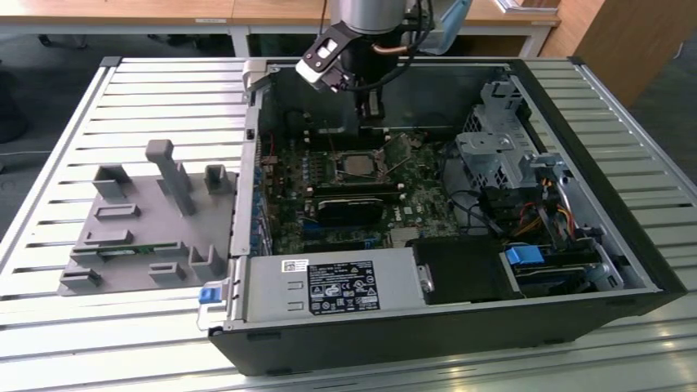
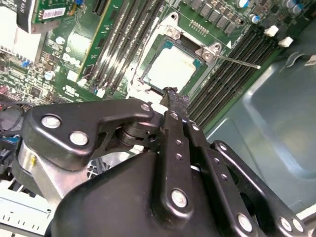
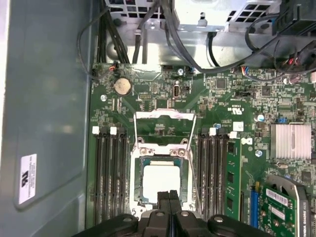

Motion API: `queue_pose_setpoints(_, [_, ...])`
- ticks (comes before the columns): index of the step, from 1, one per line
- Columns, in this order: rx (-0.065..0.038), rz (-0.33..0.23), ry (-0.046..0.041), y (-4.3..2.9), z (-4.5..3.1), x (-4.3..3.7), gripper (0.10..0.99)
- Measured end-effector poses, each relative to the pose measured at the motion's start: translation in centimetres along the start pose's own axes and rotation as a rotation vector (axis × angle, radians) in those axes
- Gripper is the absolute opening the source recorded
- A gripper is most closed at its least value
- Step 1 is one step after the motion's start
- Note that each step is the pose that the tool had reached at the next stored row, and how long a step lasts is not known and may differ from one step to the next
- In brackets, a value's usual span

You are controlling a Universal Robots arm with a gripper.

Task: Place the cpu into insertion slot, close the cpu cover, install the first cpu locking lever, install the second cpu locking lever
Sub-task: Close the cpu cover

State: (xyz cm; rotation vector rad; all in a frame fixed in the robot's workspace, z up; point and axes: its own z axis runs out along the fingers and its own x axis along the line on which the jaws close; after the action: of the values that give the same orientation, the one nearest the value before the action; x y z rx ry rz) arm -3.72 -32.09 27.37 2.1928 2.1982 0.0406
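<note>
Silver on top, the cpu [image 3: 160,178] already sits flat in its slot [image 3: 138,182] on the green board [image 3: 148,98], but the cpu cover [image 3: 165,115] is tipped back open and a thin lever [image 2: 237,61] sticks out loose, while my gripper [image 3: 170,193] hangs close by, jaws pressed together, holding nothing.

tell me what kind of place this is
Probably a robotics lab or test workshop: an open computer case lies on a slatted metal table, a robot arm reaches in over its green board, and wooden desks stand behind.
</note>
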Motion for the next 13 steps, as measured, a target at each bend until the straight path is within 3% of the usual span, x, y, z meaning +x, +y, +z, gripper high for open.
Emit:
queue_pose_setpoints(6, [0.000,0.000,0.0001,0.27,0.03,-0.29,0.106])
queue_pose_setpoints(13, [0.000,0.000,0.0001,2.73,0.17,-0.31,0.106])
